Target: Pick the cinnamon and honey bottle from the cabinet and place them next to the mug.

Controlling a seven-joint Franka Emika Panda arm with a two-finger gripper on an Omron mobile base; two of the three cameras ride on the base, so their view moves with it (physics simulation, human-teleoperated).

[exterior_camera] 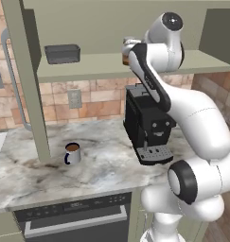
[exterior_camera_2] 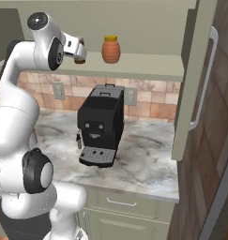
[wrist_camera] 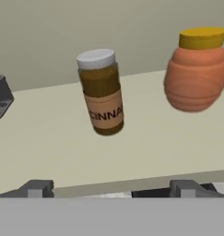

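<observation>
Standing upright, brown cinnamon [wrist_camera: 102, 92] jar, white lid, pale label

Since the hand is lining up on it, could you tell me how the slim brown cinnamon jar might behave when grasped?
The slim brown cinnamon jar looks rigid, so it should hold its shape. Tall on a narrow base, it may tip if nudged off-centre. Its smooth round sides could slip or twist, and it might roll toward the bulbous orange honey bottle.

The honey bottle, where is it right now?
The honey bottle stands upright on the cabinet shelf in the right base view, directly above the coffee machine; in the hand view it sits right of the cinnamon, apart from it.
</observation>
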